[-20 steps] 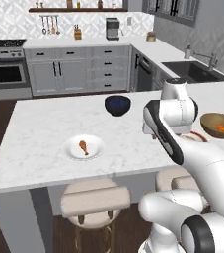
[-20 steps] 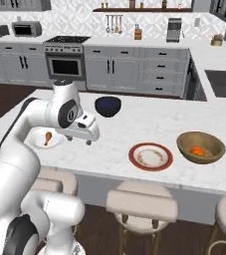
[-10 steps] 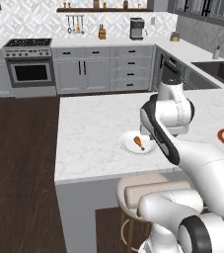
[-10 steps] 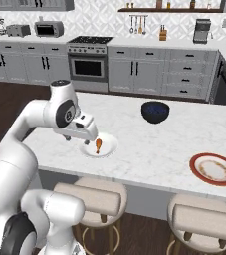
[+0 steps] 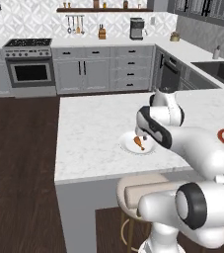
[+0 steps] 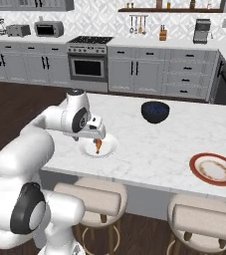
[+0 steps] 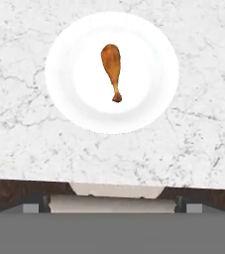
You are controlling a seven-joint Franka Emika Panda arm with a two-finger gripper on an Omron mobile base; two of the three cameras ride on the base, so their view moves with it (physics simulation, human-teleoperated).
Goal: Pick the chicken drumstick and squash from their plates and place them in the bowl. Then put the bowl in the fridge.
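Note:
The chicken drumstick (image 7: 112, 68) lies on the plain white plate (image 7: 74, 94), thick end toward the top of the hand view. The same drumstick (image 6: 98, 146) and white plate (image 6: 109, 146) sit near the island's front edge. My gripper (image 6: 98, 136) hangs just above the drumstick, apart from it, open and holding nothing. In the left base view my arm hides part of the white plate (image 5: 129, 144), while the drumstick (image 5: 139, 143) shows beside it. The reddish-rimmed plate (image 6: 215, 168) lies bare to the right. Squash, wooden bowl and fridge are out of view.
A dark blue bowl (image 6: 155, 111) stands further back on the marble island (image 6: 149, 144). Padded stools (image 6: 90, 197) stand under its front edge. The island's left end (image 5: 59, 148) drops to a dark wood floor. A stove (image 6: 87, 60) and grey cabinets line the back wall.
The base has driven left, so the whole scene has slid right and the wooden bowl has left the views. The hand now hangs lower over the white plate.

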